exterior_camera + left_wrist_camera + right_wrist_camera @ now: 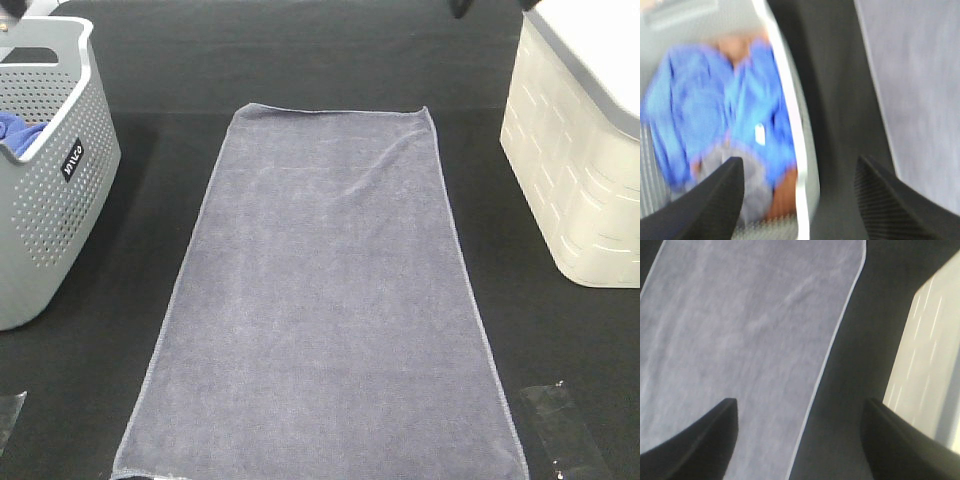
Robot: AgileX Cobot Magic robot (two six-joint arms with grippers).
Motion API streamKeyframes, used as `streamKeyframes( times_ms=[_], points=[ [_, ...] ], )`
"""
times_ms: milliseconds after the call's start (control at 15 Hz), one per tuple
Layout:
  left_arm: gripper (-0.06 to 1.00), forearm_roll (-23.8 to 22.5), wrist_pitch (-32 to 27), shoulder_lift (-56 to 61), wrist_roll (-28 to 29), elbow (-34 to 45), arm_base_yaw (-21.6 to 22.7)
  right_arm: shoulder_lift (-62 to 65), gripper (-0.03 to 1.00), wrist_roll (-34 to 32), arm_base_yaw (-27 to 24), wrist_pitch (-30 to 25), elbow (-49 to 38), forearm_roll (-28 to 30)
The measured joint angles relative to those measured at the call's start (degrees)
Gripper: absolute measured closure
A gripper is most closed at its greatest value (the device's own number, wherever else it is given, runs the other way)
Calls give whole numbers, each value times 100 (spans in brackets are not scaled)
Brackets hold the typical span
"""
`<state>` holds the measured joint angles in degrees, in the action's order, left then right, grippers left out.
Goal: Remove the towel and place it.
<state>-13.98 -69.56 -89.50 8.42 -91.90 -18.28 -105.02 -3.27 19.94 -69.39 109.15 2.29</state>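
On the black tabletop [330, 60] the towel [320, 300] lies flat between the grey basket [50, 180] (blue cloth [715, 105] inside) and the cream bin [580, 150]. Left hand [800, 200] and right hand [800, 440] both gape, empty. The placing seems done; retreat probably comes next.

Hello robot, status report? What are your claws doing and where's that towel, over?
Left claw open, empty, over the perforated grey plastic basket. Right claw open, empty. Large slate-grey terry towel flat on the black table, untouched. Nothing on it.
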Motion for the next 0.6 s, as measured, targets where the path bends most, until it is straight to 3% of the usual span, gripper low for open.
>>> streamKeyframes(
  times_ms=[200, 600],
  points=[
    [33, 11, -23, 1450, 86, 1742, 0, 1134, 31, 11, 0, -17, -1387, -86],
    [33, 430, -46, 4492, 74, 4286, 0, 3696, 31, 11, 0, -23, -4859, -86]
  ],
)
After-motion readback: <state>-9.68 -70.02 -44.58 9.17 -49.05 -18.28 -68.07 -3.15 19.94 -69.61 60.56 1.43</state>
